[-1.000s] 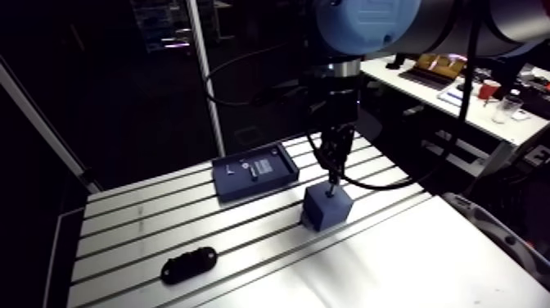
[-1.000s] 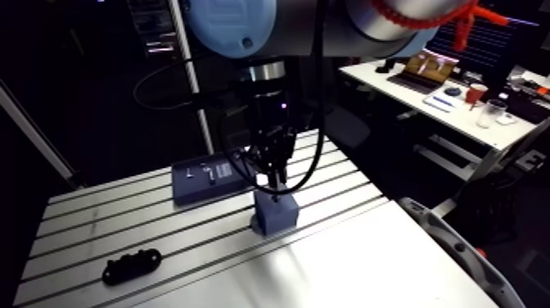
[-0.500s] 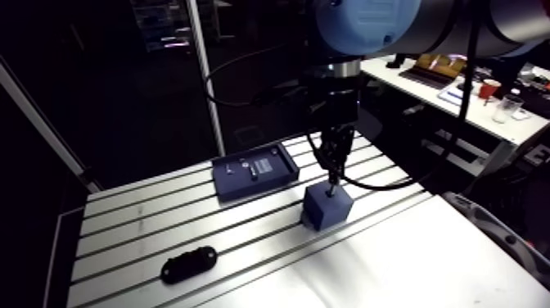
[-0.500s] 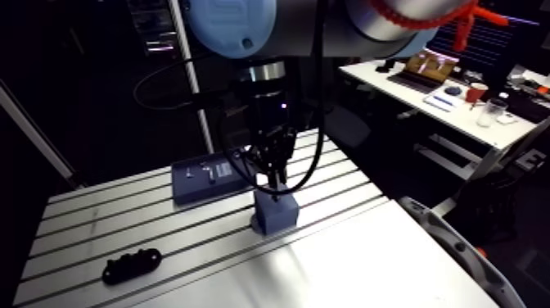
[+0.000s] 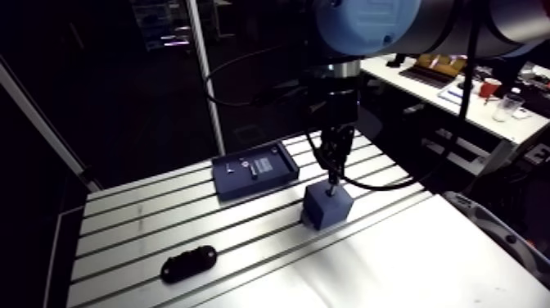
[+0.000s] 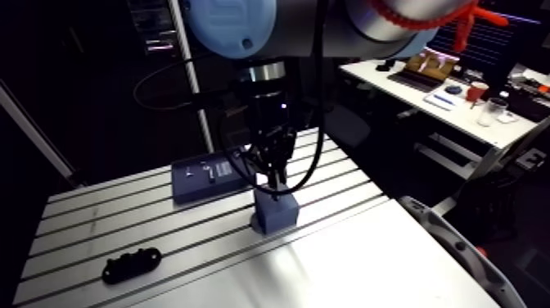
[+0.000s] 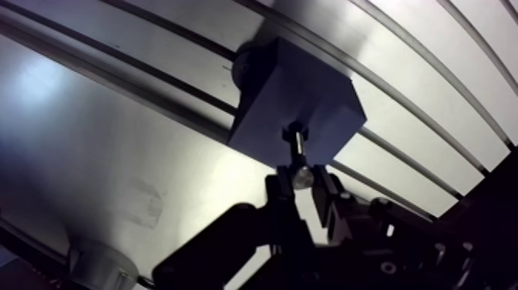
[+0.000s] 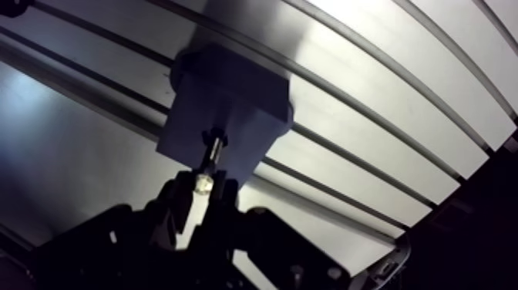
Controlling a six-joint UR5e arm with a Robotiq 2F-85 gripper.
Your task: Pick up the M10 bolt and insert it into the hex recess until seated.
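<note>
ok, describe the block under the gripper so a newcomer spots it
On the slotted aluminium table, look directly under the gripper holding the bolt. The blue block stands there, bolt tip at its top. It is a cube, unlike the flat blue tray beside it and the black oblong part further off.

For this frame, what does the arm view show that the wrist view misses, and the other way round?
Only the arm view: a flat blue tray behind the blue block, and a black part lying well apart from both on the table. Only the wrist view: the bolt seen plainly, pinched by the gripper, its far end at the block's top face. Both: the block standing on the slotted table with the gripper directly above it.
</note>
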